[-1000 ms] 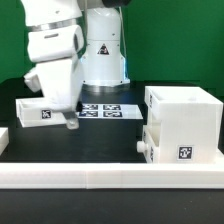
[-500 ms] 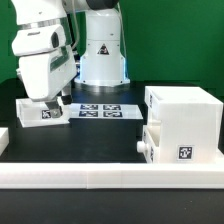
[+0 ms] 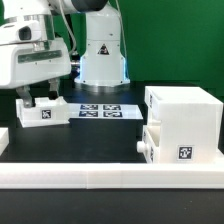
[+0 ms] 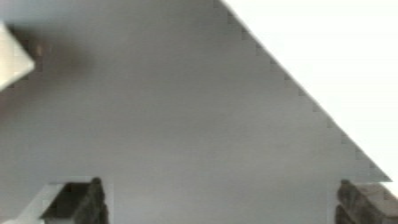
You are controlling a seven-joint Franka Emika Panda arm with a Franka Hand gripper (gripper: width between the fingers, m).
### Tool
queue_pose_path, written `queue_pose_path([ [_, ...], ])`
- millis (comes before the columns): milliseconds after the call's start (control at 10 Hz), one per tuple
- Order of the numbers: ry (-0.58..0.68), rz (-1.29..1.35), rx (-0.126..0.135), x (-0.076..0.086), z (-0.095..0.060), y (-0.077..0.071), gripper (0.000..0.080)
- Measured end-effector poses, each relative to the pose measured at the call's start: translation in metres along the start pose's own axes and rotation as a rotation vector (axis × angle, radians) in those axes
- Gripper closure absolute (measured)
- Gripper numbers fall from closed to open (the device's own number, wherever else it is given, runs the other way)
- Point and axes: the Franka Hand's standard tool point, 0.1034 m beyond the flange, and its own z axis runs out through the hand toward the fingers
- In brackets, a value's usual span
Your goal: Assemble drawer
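The large white hollow casing [image 3: 185, 115] stands at the exterior view's right, with a tag low on its front. One knobbed tray [image 3: 156, 143] sits at its lower left side, knob [image 3: 141, 147] pointing left; how far in it is I cannot tell. The other small tray [image 3: 42, 113] lies at the left, tag facing front. My gripper [image 3: 40, 99] hangs just above this tray, open, with its fingers [image 3: 55, 98] spread over it. In the wrist view the gripper [image 4: 222, 205] holds nothing; dark fingertips [image 4: 75, 205] show at both edges over blurred grey, with a white surface [image 4: 338, 60] beside it.
The marker board [image 3: 100, 109] lies flat between the left tray and the casing, in front of the robot base [image 3: 103, 55]. A long low white bar [image 3: 110, 180] edges the table's front, and a short one [image 3: 4, 138] sits at the left.
The arm has swung to the exterior view's left. The gripper went from above the right end of the left tray to farther left above it. The trays and the casing have not moved.
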Motion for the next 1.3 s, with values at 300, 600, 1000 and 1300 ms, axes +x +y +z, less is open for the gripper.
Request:
queue_pose_path([
  [300, -0.010, 0.087, -0.010, -0.011, -0.001, -0.007, 0.0151],
  [600, -0.010, 0.308, -0.020, -0.013, -0.001, -0.007, 0.0151],
  [1000, -0.014, 0.727, -0.051, -0.020, -0.009, -0.022, 0.0151],
  [1300, -0.032, 0.742, -0.049, -0.024, -0.007, -0.049, 0.0151],
])
